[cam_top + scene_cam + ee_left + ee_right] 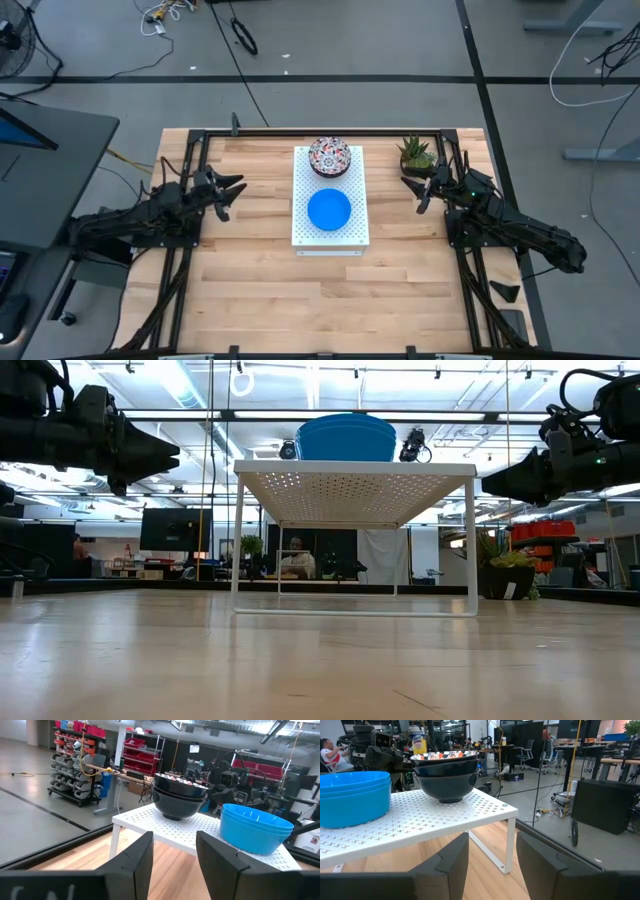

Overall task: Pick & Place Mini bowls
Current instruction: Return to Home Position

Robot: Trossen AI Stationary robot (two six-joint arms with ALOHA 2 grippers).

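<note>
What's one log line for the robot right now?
blue bowls: stacked on shelf | patterned bowls: stacked on shelf | left gripper: open, left of shelf | right gripper: open, right of shelf

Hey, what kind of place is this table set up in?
Most likely a robotics lab or workshop. Beyond the table stand racks of red parts bins, cables trail across the floor, and office chairs sit in the open room.

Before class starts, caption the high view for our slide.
Blue bowls and patterned bowls on the white shelf; left gripper and right gripper flank it, open.
</note>
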